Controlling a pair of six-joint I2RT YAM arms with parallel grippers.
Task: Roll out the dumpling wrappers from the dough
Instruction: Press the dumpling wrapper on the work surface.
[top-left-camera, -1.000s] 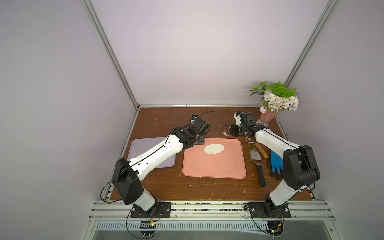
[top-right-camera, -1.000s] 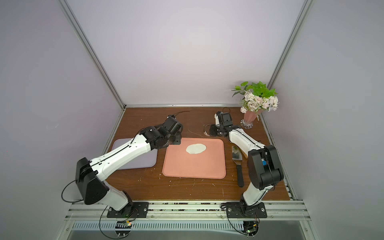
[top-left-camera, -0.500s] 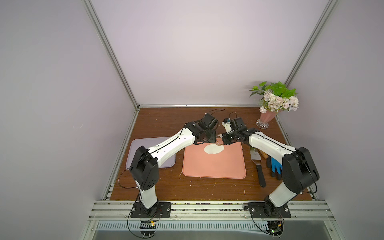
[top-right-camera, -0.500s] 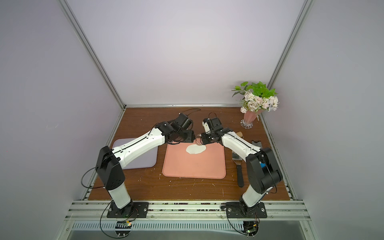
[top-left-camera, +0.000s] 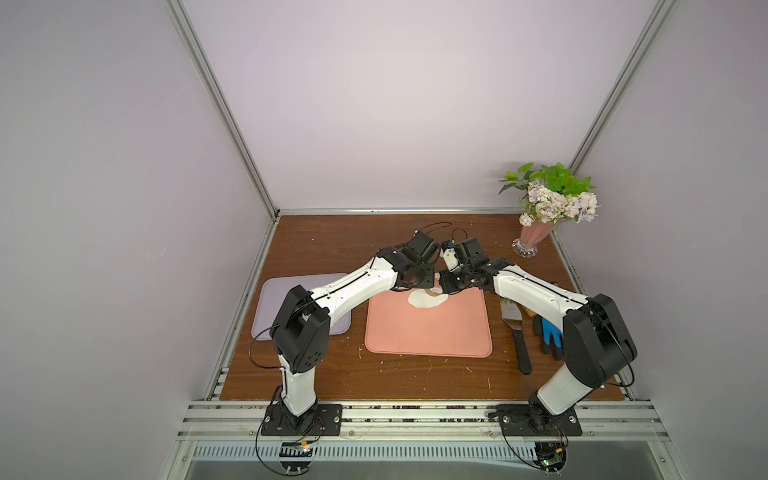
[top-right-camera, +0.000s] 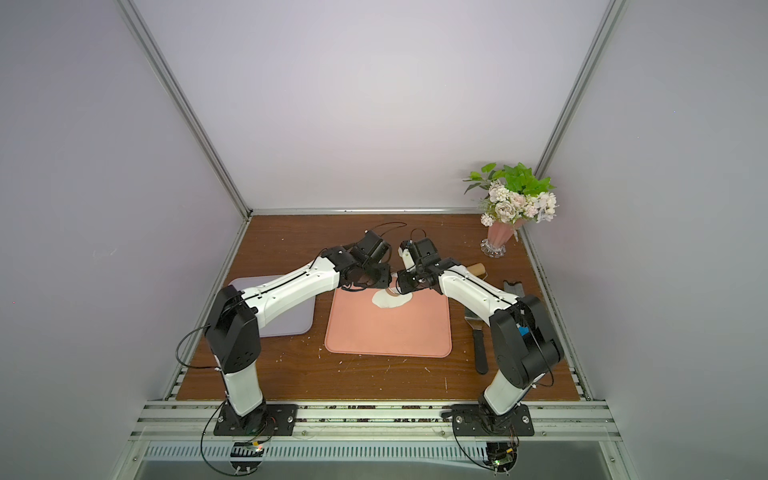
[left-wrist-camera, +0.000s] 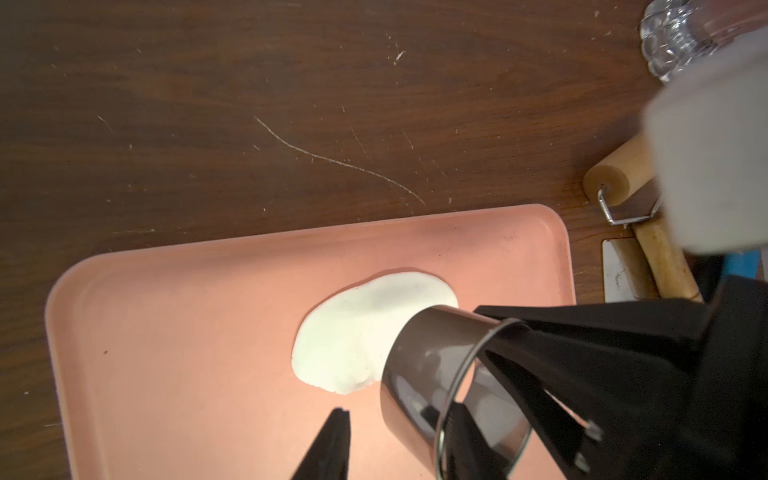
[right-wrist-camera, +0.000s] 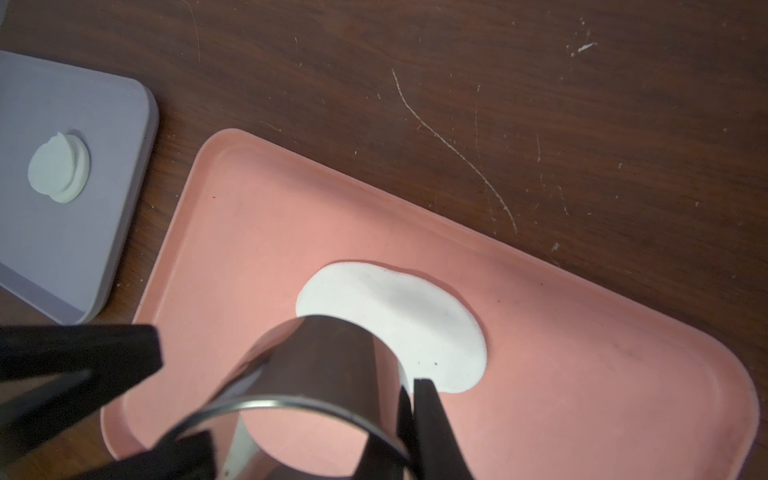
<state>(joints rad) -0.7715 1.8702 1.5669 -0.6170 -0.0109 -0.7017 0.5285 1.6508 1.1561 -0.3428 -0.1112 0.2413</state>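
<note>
Item: dough (left-wrist-camera: 365, 332), one thin, uneven white sheet lying flat on the pink mat (top-left-camera: 428, 332), near that mat's upper edge at the centre of both top views. Item: dumpling wrappers (right-wrist-camera: 58, 166), a small stack of round white discs on the lavender tray (right-wrist-camera: 62, 257), which sits left of centre in the top views, partly under the left arm. Item: steel ring cutter (left-wrist-camera: 436, 374), tilted, poised over one end of the sheet; whether it touches the dough cannot be told. Right gripper (right-wrist-camera: 411, 411): jaws closed, pinching the ring's wall. Left gripper (top-left-camera: 428, 284): jaws apart, one finger (left-wrist-camera: 332, 440) just beside the ring and clear of it, the other at its open rim. Sundries, right of the mat in the top views: wooden roller (left-wrist-camera: 611, 178), scraper (top-left-camera: 515, 328), blue glove (top-left-camera: 550, 332); vase of flowers (top-left-camera: 540, 208) at upper right. Step in hand, as judged: stamping a further wrapper. Handling note: level the ring before it meets the dough. Seat its whole rim inside the sheet's outline, since the sheet looks little wider than the ring. Press straight down with even load on both sides, then lift vertically so the disc neither tears nor drags.
</note>
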